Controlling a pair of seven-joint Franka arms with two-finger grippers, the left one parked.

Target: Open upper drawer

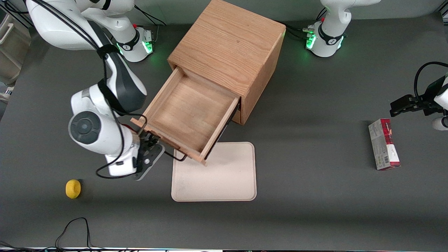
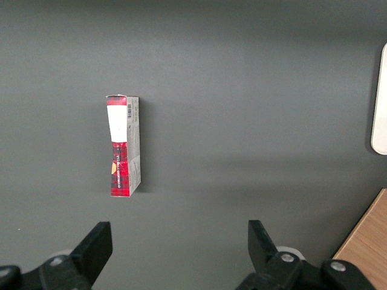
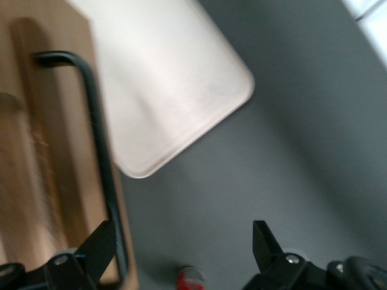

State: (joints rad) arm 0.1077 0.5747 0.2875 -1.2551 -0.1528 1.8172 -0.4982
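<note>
Hovering just beside the black wire handle [image 1: 178, 156], our gripper [image 1: 151, 149] shows its fingers spread apart, clamping nothing. We see the upper drawer [image 1: 187, 113] pulled far out of the wooden cabinet [image 1: 231, 45], overhanging the beige tray [image 1: 224, 178].

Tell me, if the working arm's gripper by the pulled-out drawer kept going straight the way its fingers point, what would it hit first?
Probably the dark grey table. The gripper, open beside the black wire bar handle of the upper drawer, points down past the beige flat tray; depth is hard to judge.
</note>
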